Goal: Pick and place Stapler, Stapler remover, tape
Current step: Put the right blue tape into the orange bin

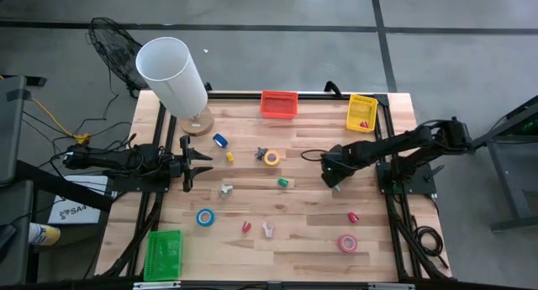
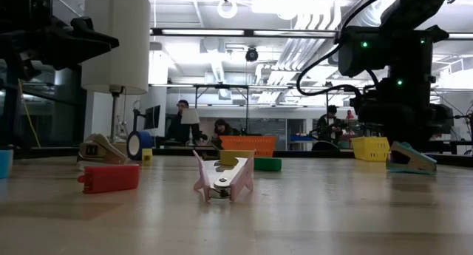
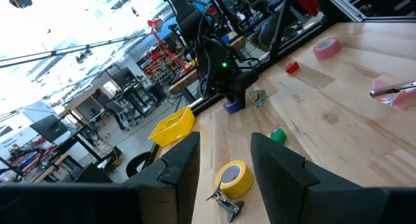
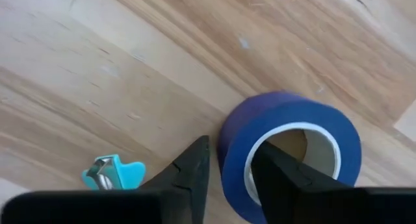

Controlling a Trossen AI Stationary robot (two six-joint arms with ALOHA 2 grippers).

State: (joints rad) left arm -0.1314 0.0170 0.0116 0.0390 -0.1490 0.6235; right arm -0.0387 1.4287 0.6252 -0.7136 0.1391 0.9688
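My right gripper [image 4: 227,160] points down at the table's right middle [image 1: 334,179] and is closing on a dark blue tape roll [image 4: 325,130]. A teal staple remover [image 4: 114,174] lies on the wood beside it. My left gripper [image 3: 224,146] waits open and level at the table's left [image 1: 189,164], holding nothing. Beyond it a yellow tape roll [image 1: 271,158] rests flat next to a grey staple remover [image 1: 262,153]. Other tape rolls lie flat: light blue [image 1: 205,217], pink [image 1: 347,243]. A blue one stands on its edge. A pink staple remover [image 2: 223,179] stands near the front. My right gripper has the blue roll's wall [image 4: 234,146] between its two fingers, one finger outside the ring and one inside the open centre. The fingers come from above, pointing down. The roll lies flat on the table.
A red basket [image 1: 279,103] and a yellow basket [image 1: 361,112] stand at the far edge, a green basket [image 1: 163,255] at the near left. A white lamp [image 1: 172,71] stands at the far left. Small red [image 1: 246,227] and green [image 1: 284,182] items lie scattered.
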